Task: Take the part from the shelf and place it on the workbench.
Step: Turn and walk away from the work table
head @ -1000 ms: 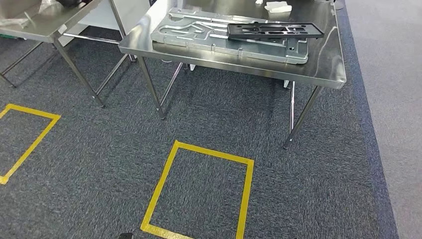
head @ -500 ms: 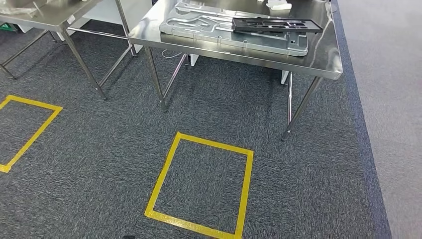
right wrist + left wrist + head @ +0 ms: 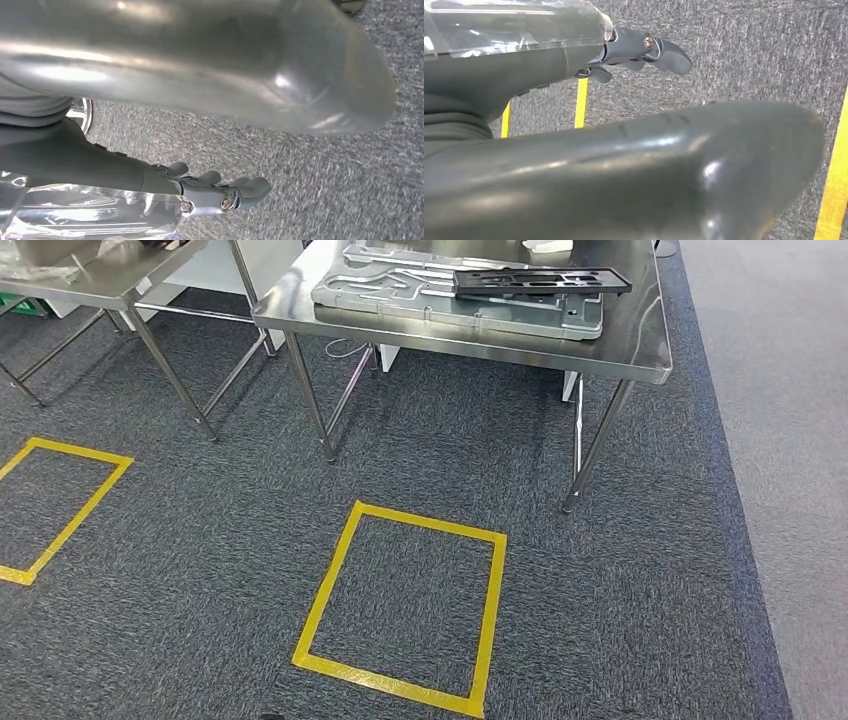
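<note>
A workshop or test lab: steel counters (image 3: 640, 345) on grey carpet (image 3: 620, 600), yellow tape squares (image 3: 400, 605) marking floor positions.

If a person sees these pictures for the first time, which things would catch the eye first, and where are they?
The bright yellow tape square on the dark grey carpet in the foreground would catch the eye first. Behind it stands a shiny steel workbench, carrying a large grey metal plate with a long black frame-shaped part lying on top. A second yellow tape square lies at far left.

The whole view has shifted; the workbench (image 3: 640, 340) sits higher in frame
</note>
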